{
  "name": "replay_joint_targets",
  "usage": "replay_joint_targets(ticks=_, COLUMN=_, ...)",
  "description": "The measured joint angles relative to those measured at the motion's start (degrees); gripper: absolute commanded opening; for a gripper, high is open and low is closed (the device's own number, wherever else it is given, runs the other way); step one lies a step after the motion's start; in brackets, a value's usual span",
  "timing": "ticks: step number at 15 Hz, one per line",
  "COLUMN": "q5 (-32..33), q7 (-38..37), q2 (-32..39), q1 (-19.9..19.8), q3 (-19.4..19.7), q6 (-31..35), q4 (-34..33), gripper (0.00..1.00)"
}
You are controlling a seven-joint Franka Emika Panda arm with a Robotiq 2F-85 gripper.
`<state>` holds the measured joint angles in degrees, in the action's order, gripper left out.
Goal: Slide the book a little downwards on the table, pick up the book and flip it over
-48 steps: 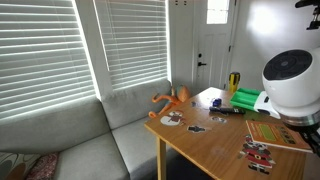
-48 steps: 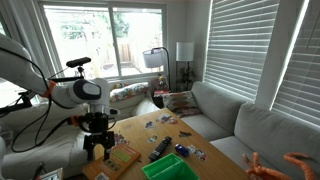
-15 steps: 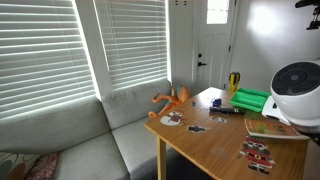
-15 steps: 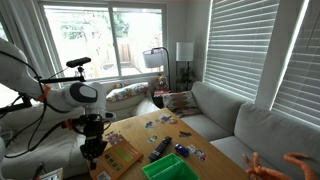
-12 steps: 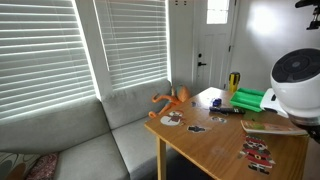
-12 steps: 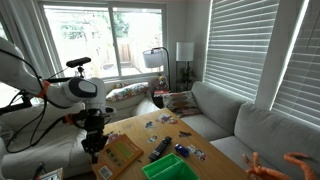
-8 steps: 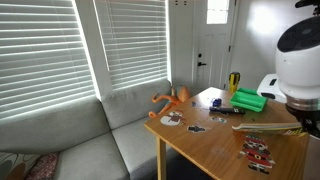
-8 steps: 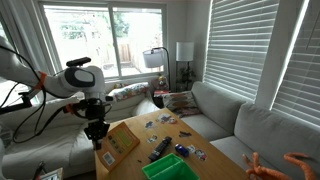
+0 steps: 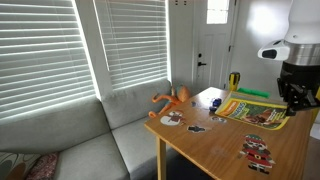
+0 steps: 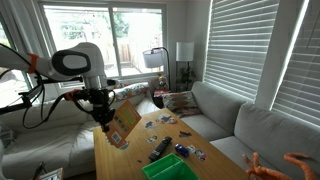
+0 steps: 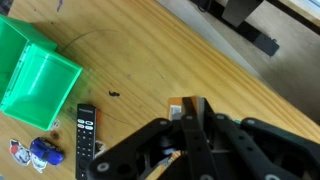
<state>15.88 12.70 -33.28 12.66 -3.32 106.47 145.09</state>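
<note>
While pinched along one edge between the fingers of the end effector (image 9: 291,103), held clear of the tabletop (image 9: 205,148): the book (image 9: 250,112), a thin, stiff, flat rectangle with yellow-green border and red-and-green pictures. Tilted rather than level in both exterior views; long axis leading away from the grip, printed cover visible. Underneath: smooth, light brown wood, scattered with small picture cards (image 9: 258,152), a slim dark remote (image 10: 160,148) and a bright green plastic bin (image 10: 168,168), remote near bin in the wrist view. Orange figure (image 9: 172,98) close to the corner beside the grey fabric sofa (image 9: 100,135). Beyond: white slatted blinds (image 9: 60,50), a white panelled door (image 9: 215,50), bright windows (image 10: 110,40). Wrist view crossed by the dark linkage of the end effector, the grip itself partly visible there.
</note>
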Motion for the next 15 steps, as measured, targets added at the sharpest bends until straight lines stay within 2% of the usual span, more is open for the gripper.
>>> replay_joint_targets(ticks=4, q5=-6.7, q7=5.6, q2=-1.0, q1=-0.7, q3=6.7, q6=4.7, q4=0.5, gripper=0.02)
replay_joint_targets(ticks=7, q5=-13.8, q7=9.7, q2=-0.8, q1=-0.8, q3=10.6, q6=5.7, q4=0.8, gripper=0.02)
replay_joint_targets(ticks=11, q5=-23.8, q7=14.9, q2=-0.4, q1=-0.8, q3=14.7, q6=5.1, q4=1.8, gripper=0.02)
replay_joint_targets(ticks=15, q5=-29.2, q7=16.9, q2=1.0, q1=-1.9, q3=17.2, q6=0.3, q4=1.9, gripper=0.02)
